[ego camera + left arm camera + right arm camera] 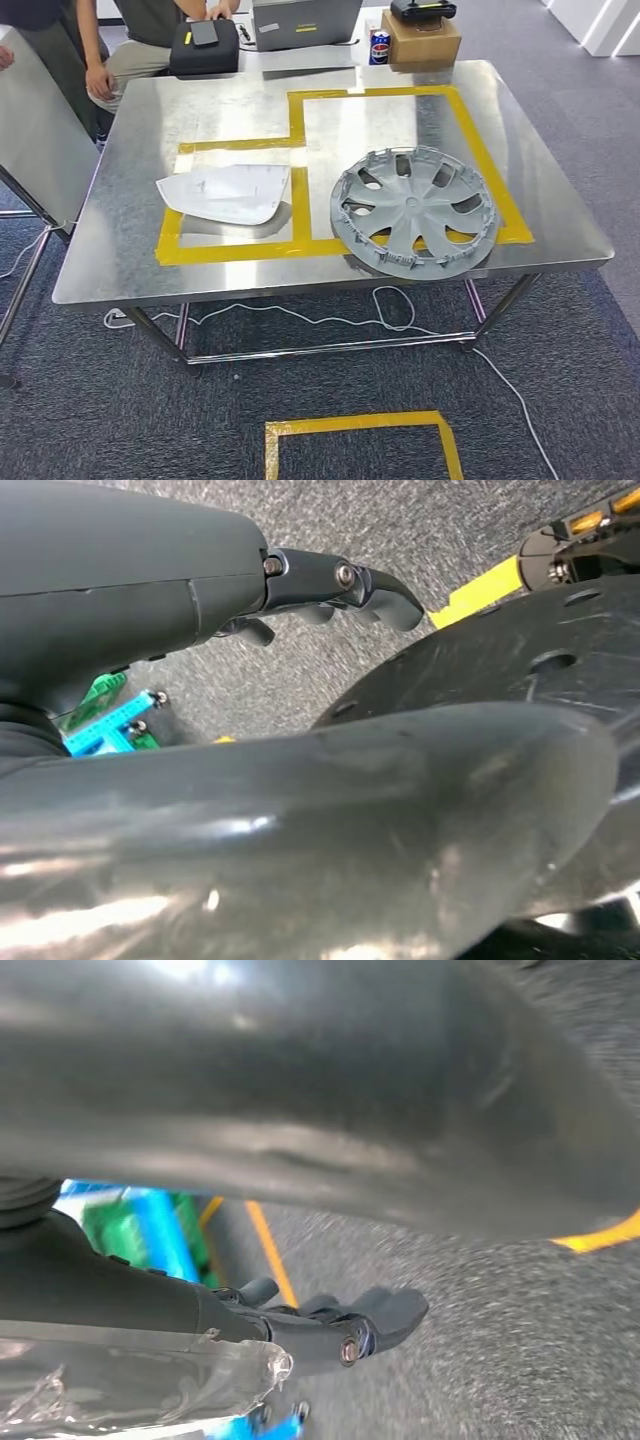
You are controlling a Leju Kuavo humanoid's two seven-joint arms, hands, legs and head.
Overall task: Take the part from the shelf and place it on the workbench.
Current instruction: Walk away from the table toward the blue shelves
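A grey wheel cover (413, 210) lies flat on the steel workbench (113, 270), in the right yellow-taped box, with its near rim over the front tape line. A white flat panel (224, 193) lies in the left taped box. My left hand (189, 590) hangs over grey carpet, its dark fingers (340, 582) stretched out away from the thick thumb, with nothing in them. My right hand (226, 1310) also hangs over the carpet, its fingers (362, 1322) straight and holding nothing.
People sit behind the workbench, beside a black bag (204, 45), a laptop (306, 20), a soda can (380, 46) and a cardboard box (420, 38). A second metal table (38, 130) stands at the left. A white cable (392, 315) and a yellow tape outline (362, 425) lie on the floor.
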